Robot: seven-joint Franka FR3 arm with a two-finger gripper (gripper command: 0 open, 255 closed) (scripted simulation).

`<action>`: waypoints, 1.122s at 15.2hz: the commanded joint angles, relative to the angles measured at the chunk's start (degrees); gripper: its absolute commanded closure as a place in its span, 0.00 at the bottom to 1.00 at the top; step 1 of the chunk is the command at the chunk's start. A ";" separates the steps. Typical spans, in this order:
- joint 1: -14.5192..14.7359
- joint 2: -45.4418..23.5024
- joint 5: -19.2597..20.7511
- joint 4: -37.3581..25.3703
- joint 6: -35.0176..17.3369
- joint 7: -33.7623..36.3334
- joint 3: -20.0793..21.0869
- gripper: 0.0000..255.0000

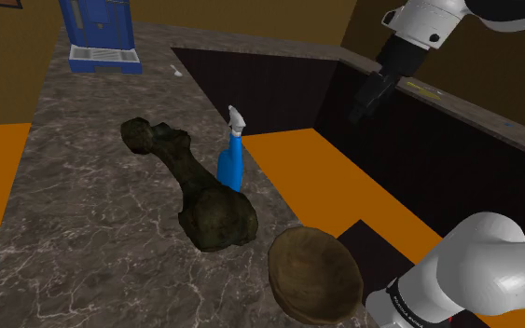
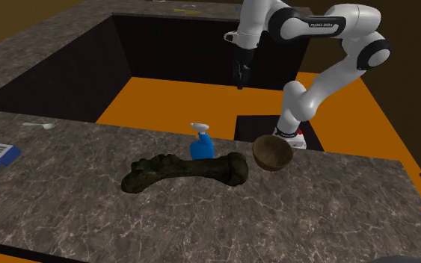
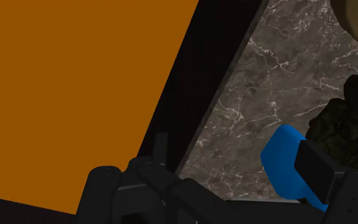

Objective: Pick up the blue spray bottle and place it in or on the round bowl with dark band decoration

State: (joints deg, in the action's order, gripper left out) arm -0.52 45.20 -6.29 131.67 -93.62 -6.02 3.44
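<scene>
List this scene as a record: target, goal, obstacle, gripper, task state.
target: blue bottle, upright on the counter, near its edge
goal: brown bowl, empty, apart from the bottle
obstacle: dark bone-shaped object, lying right beside the bottle
gripper: gripper in the air off the counter, jaws apart, holding nothing
task state: bottle not yet grasped

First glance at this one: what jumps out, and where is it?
A bright blue spray bottle stands upright near the edge of the marbled counter, beside a large dark bone-shaped object lying across it. A brown bowl sits by the bone's thick end. The black gripper hangs open above the orange floor, apart from all of them.
</scene>
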 commanded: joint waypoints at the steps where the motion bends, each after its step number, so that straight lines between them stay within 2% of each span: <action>1: 0.00 0.00 0.00 0.00 0.00 0.00 0.00 0.00; 9: -0.28 -21.56 -2.29 -14.00 2.61 13.48 8.56 0.00; 17: 0.83 -45.19 -1.45 -32.38 7.72 27.38 14.25 0.00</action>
State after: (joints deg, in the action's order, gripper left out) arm 0.09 3.69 -8.05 101.98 -86.38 19.52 17.12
